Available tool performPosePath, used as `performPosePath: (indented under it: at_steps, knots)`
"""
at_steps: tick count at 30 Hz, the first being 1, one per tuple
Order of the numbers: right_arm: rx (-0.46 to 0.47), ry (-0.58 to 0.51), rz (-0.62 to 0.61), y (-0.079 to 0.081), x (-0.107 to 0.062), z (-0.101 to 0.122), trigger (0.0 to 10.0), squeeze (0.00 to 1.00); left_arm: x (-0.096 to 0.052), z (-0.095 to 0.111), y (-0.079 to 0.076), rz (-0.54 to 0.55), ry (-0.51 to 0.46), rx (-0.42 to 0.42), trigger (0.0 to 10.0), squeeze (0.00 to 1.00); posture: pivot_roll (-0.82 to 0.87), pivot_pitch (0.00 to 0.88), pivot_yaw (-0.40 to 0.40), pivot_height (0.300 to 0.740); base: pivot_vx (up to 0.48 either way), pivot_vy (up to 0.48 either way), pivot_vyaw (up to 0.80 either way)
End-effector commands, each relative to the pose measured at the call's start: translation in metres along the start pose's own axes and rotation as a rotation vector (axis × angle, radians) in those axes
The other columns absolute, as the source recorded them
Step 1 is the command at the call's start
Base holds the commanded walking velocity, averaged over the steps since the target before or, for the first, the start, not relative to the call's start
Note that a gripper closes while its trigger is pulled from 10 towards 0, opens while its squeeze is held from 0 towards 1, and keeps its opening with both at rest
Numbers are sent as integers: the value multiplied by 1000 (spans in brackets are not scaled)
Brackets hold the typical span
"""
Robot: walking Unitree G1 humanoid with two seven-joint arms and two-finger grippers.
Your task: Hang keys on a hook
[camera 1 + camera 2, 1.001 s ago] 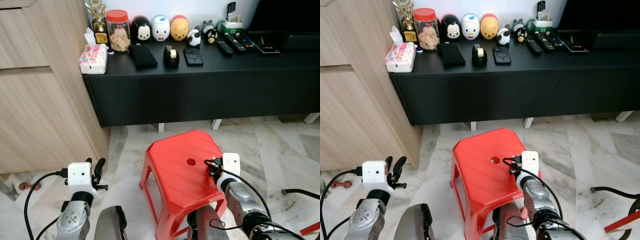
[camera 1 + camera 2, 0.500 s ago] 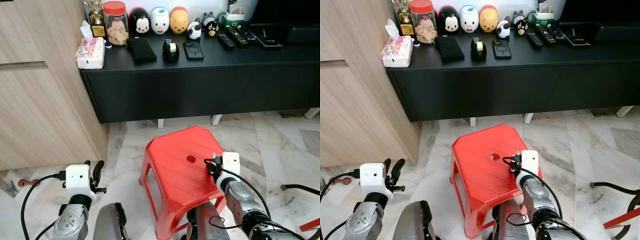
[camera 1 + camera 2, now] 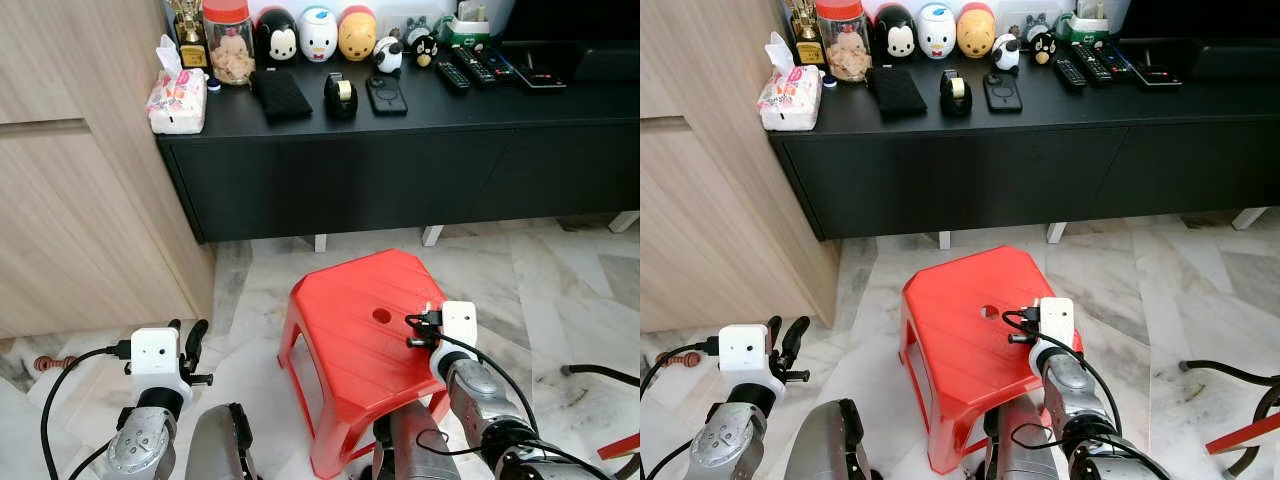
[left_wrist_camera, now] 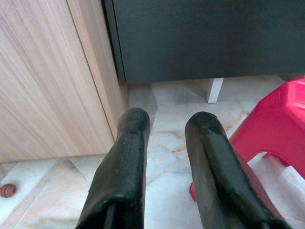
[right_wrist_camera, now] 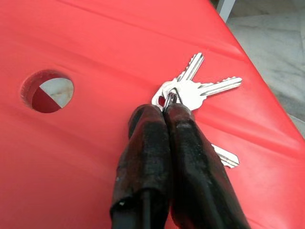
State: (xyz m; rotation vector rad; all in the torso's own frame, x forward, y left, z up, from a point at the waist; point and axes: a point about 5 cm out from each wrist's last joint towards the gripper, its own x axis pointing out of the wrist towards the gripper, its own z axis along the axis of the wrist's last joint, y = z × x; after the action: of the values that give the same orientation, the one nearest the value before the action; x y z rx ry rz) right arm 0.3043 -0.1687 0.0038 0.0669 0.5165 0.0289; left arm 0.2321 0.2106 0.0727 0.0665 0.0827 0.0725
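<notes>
Right tool [image 5: 164, 112] pinched tight, its two matte black fingers [image 5: 147, 157] clamped on the metal ring of the keys [image 5: 190, 90], low in the centre of the wrist frame. Three flat silver blades fanned out past the tips, one half hidden under the fingers, all over the glossy red plastic of the stool [image 3: 350, 330]. Round hole [image 5: 46, 90] at middle left of that frame, pale floor glimpsed through it. In the head frames, right tool itself masked behind its white wrist box at lower centre-right, keys too small to make out.

Left tool [image 4: 164, 124] parted, nothing between its rubbery rounded fingers, low at lower left of the head frame over veined marble floor [image 3: 560, 290]. Grained wood cabinet [image 3: 70, 200] filling the left side. Long black bench [image 3: 400, 160] across the top, carrying a tissue pack [image 3: 178, 95], a jar [image 3: 227, 45], round toy figures [image 3: 318, 32], a tape roll [image 3: 340, 95] and remotes [image 3: 480, 68]; right end of the bench cut off by the frame edge.
</notes>
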Motion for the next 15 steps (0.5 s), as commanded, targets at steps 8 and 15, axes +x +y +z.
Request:
performPosePath:
  at_steps: [8,15]
  knots:
    - [9,20,6,4,0,-5,0,0,1,-1,-2,-10,9,3,10000,0,21,122,-59,577,0,0,0]
    - [0,-36,-12,3,1,5,0,0,2,-2,-2,-6,9,-1,10000,0,21,113,-60,577,0,0,0]
